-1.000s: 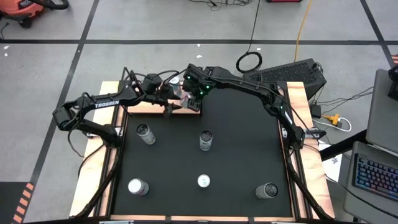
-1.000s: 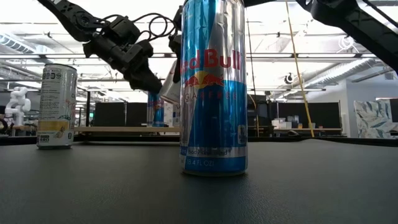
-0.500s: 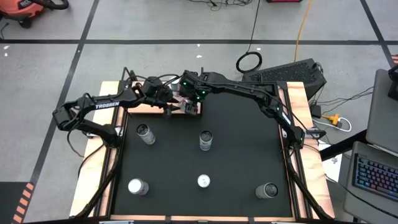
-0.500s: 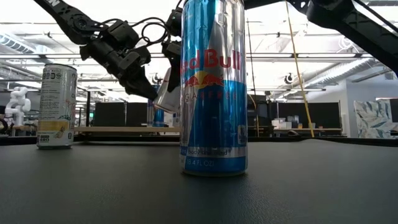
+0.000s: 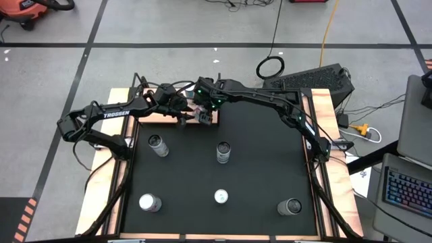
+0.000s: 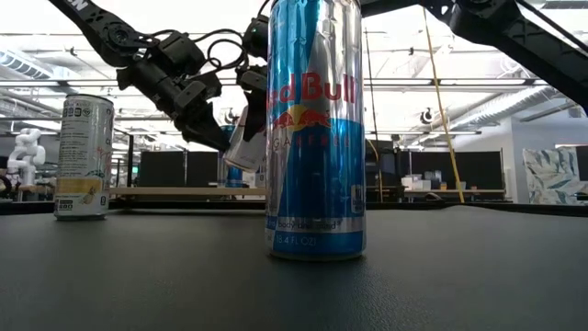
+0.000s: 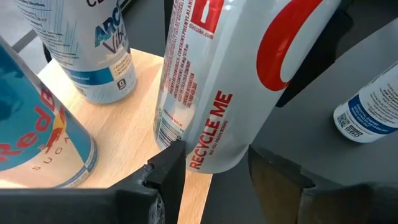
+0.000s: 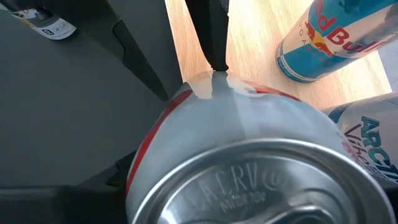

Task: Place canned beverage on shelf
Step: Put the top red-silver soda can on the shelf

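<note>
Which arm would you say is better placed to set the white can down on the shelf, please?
Probably the left: the left gripper already clasps the white can low over the shelf edge, while the right gripper is still open at its top.

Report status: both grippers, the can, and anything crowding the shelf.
Left gripper clamps and right gripper, still open, is around the white can, tilted at the shelf edge. Red Bull can and Arctic can stand alongside on the shelf.

Two cans (image 7: 93, 56) crowd the shelf (image 7: 134, 118) beside the held can (image 7: 217, 93), leaving little passage there.
</note>
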